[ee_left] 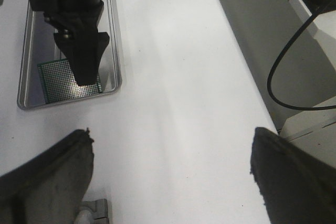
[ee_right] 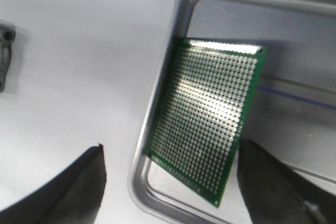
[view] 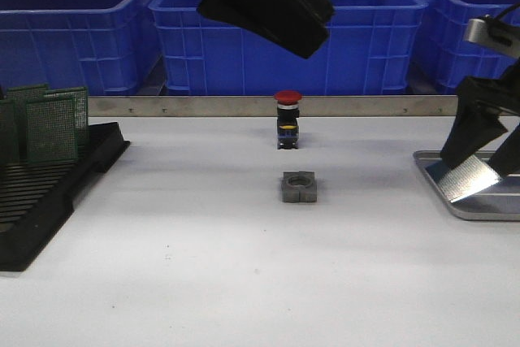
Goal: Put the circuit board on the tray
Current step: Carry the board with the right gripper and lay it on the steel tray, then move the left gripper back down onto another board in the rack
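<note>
All the views showed the one circuit board [ee_right: 207,121] lying in the tray [ee_right: 157,103] at the counter's [view: 244,282] right, by its left rim. The right hand [view: 479,152] hung over it, apparently open; the left hand [ee_left: 168,177] gaped empty. Several boards [view: 49,123] stood in one rack [view: 49,193], far left.

**Green perfboard sitting in the metal tray**

A green circuit board [ee_right: 207,121], its face covered in a grid of small plated holes, is lying inside the silver-grey metal tray [ee_right: 157,93] at the right side of the table. It is resting at one end of the tray, skewed to the rim, one edge leaning against the low wall. Light is glaring off its holes.
</note>
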### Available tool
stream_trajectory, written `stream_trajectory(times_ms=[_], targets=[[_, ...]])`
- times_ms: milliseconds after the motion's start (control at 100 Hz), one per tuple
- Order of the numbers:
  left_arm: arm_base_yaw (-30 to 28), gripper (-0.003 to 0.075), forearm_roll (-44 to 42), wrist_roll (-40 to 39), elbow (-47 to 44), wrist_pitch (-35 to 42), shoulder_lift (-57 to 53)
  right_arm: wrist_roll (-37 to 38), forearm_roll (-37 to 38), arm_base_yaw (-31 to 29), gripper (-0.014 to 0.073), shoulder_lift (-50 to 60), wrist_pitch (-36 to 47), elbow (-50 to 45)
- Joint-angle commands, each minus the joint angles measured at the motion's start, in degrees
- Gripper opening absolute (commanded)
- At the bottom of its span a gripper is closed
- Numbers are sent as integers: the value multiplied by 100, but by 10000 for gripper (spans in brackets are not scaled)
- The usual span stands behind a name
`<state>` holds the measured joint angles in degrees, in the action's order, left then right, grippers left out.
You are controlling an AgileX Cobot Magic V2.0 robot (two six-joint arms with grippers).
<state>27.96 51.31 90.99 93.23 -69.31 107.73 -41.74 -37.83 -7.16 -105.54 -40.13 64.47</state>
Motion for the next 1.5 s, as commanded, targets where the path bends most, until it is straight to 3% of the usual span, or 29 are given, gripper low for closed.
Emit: stream_trajectory(times_ms=[0, 220, 440, 670, 890, 1290, 1490], targets=[[-15, 578, 395, -47, 180, 4, -256, -30, 2, -154, 542, 539, -24, 164], [-174, 578, 273, -47, 180, -21, -256, -42, 151, -206, 541, 1419, 212, -139], [-524, 576, -157, -251, 180, -203, -316, -514, 140, -25, 539, 2786, 1336, -1100], [-839, 566, -1767, -901, 400, -60, -415, -676, 71, 248, 539, 3936, 1812, -1788], [-1191, 566, -3337, -1438, 449, -65, -415, -676, -65, 248, 539, 4223, 1786, -1918], [-2358, 566, -3483, -1450, 449, 118, -354, -676, -65, 248, 539, 4224, 1890, -1918], [-2600, 566, -3472, -1450, 477, 259, -16, -676, -65, 248, 539, 4224, 1868, -1918]])
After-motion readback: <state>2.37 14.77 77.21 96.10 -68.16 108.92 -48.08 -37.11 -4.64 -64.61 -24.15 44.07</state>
